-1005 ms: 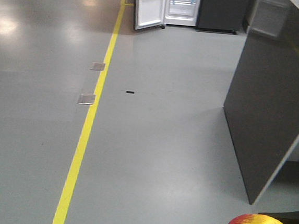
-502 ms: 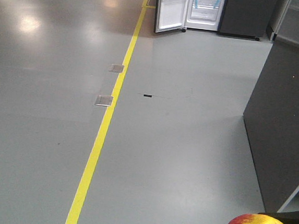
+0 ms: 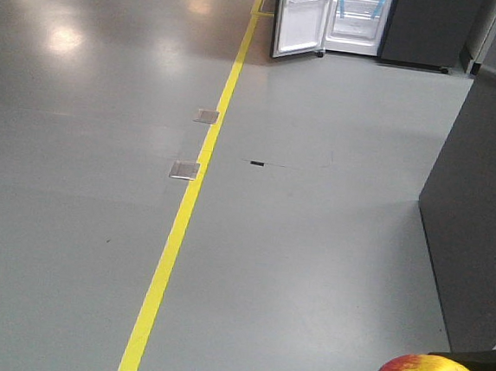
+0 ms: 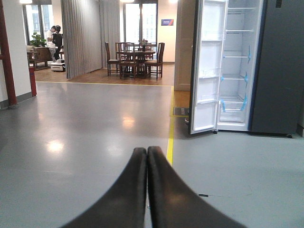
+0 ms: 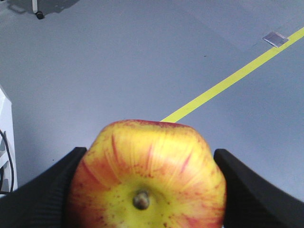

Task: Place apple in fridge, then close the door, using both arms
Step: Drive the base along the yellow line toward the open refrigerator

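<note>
Big open hall with a glossy grey floor (image 3: 312,243) and a yellow taped line (image 3: 184,223) running up it, with two small square metal floor plates (image 3: 185,170) sitting right next to the line. At the far end there's a tall dark grey side-by-side fridge (image 4: 280,66) with its left door (image 4: 208,71) swung wide open: white inner face, clear bins, white shelves behind it with bits of blue tape. Past that is a wooden dining table with chairs (image 4: 135,57) and long grey curtains (image 4: 83,38).

The only writing-ish thing is a small blue wall sign (image 4: 167,22), way too tiny to read.

The left gripper (image 4: 147,156) points pretty much level across the floor toward the fridge, black fingers pressed flat together with nothing between them. The right gripper (image 5: 149,187) is tilted down at the floor and clamped on the red-and-yellow streaked apple (image 5: 147,175), one black finger (image 5: 42,194) on each side, brown stem facing the wrist camera. In the front view the apple pokes up at the bottom right corner, well away from the fridge, with a big dark grey panel (image 3: 480,214) close by on the right.
</note>
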